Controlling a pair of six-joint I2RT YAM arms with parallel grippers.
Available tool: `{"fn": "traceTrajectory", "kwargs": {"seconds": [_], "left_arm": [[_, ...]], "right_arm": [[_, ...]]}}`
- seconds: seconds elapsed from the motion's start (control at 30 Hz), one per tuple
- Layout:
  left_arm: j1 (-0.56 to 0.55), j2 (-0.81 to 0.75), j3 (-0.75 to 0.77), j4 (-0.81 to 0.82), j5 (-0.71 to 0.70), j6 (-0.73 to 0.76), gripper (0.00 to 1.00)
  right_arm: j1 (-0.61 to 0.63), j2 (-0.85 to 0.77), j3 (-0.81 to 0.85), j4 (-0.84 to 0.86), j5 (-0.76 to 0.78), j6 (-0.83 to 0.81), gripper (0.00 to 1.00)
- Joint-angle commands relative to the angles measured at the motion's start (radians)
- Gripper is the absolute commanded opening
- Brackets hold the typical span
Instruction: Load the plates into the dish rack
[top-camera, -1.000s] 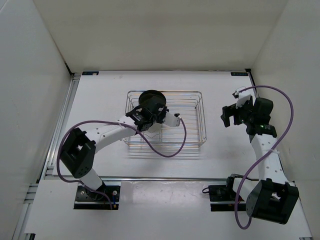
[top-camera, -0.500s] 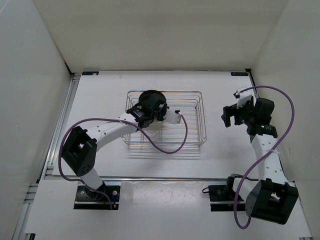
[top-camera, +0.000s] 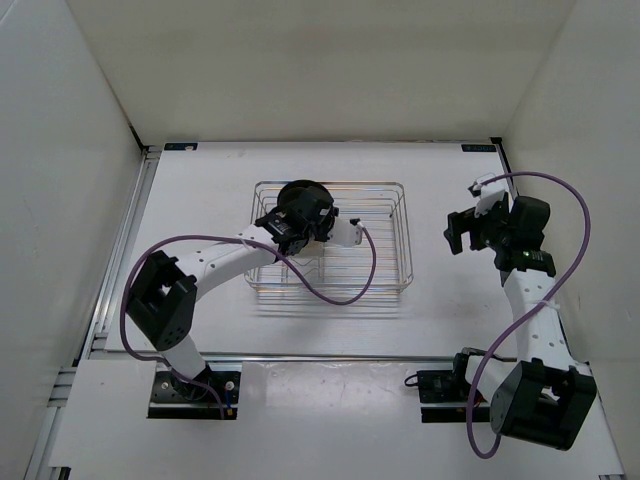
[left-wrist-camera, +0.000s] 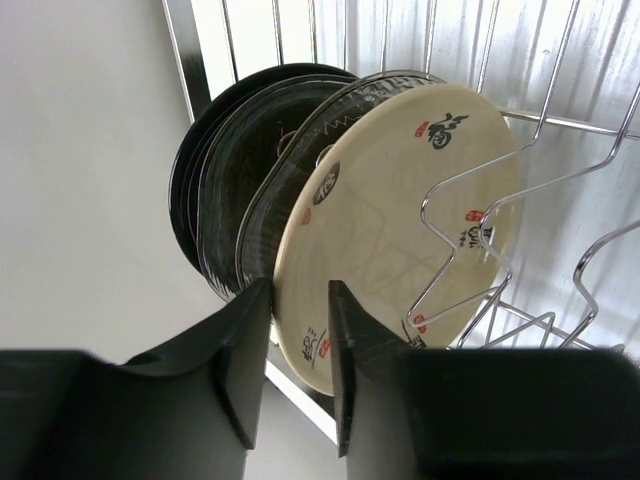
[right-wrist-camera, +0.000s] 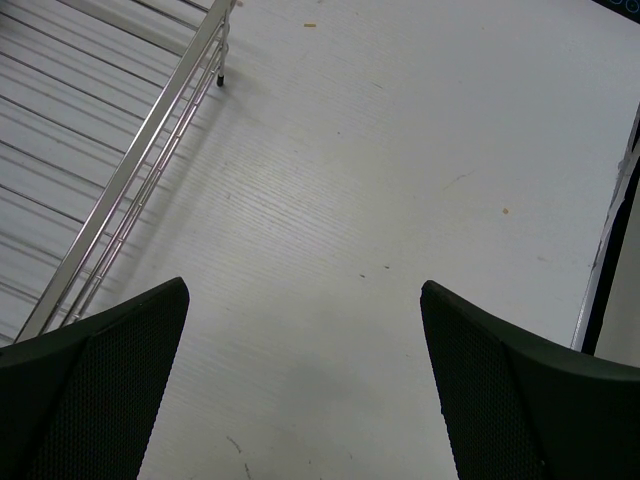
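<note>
on the white table (top-camera: 200, 190) sat the dish rack (top-camera: 400, 240), the plates standing on edge in its far left part: a cream plate (left-wrist-camera: 400, 220) (printed with small marks) leaned against darker plates (left-wrist-camera: 215, 200). the left fingers (left-wrist-camera: 240, 370) straddled the cream plate's lower rim with a narrow gap; whether they pinched it could not be told. the right fingers (right-wrist-camera: 100, 380) hung spread wide over the table, right of the rack.
</note>
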Motion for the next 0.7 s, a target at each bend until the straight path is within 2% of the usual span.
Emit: {"fn": "traceTrajectory", "kwargs": {"seconds": [0.0,0.17,0.37,0.6,0.67], "left_arm": [[-0.003,-0.018,0.034,0.000,-0.013,-0.026,0.43],[-0.003,-0.048,0.024,0.000,-0.033,-0.026,0.57],[-0.012,-0.084,0.047,0.000,-0.063,-0.038,0.58],[-0.035,-0.229,0.066,0.000,-0.157,-0.058,0.60],[-0.024,-0.263,0.102,0.000,-0.188,-0.110,0.66]], "right_arm": [[-0.009,-0.020,-0.006,0.026,-0.018,-0.006,1.00],[-0.018,-0.020,-0.006,0.026,-0.018,-0.006,1.00],[-0.018,-0.020,-0.006,0.026,-0.018,-0.006,1.00],[-0.018,-0.020,-0.006,0.026,0.003,-0.006,1.00],[-0.018,-0.010,-0.006,0.026,0.035,-0.006,1.00]]}}
